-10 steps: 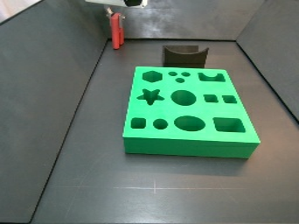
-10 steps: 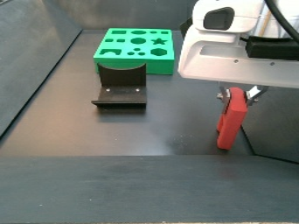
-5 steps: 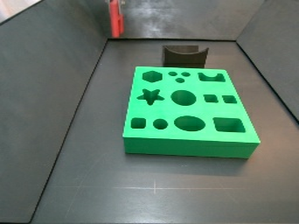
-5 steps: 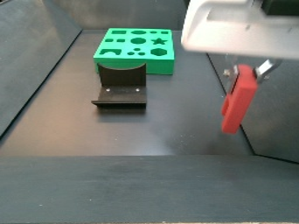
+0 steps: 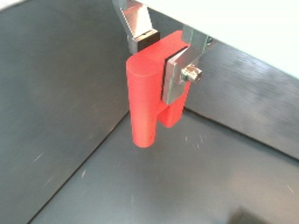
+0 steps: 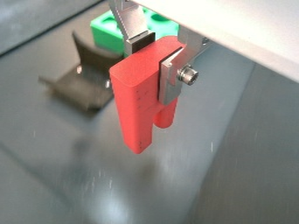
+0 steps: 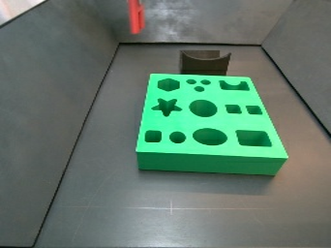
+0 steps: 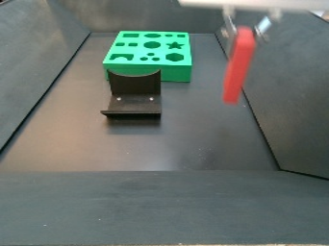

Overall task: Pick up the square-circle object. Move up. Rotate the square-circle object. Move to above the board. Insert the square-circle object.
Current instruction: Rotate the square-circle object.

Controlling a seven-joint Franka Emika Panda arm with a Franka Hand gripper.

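- square-circle object (image 5: 146,96): smooth red plastic, slight sheen
- gripper (image 6: 149,54) fingers (image 6: 177,72): flat bright metal plates
- board (image 7: 207,123): matt green plastic
- floor (image 7: 155,208): dark, faintly scratched

In a side view we saw the square-circle object (image 8: 240,63) hanging upright, clear of the floor, its top in the gripper (image 8: 248,21) at the frame's upper edge; the board (image 8: 149,54) lay well apart, the dark holder (image 8: 133,100) before it.

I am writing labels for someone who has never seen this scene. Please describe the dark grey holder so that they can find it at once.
Start from the big green board full of shaped holes. The dark grey holder stands on the floor just beyond one short end of it. It is curved and dull, unlike the slim red square-circle object held high in the gripper.
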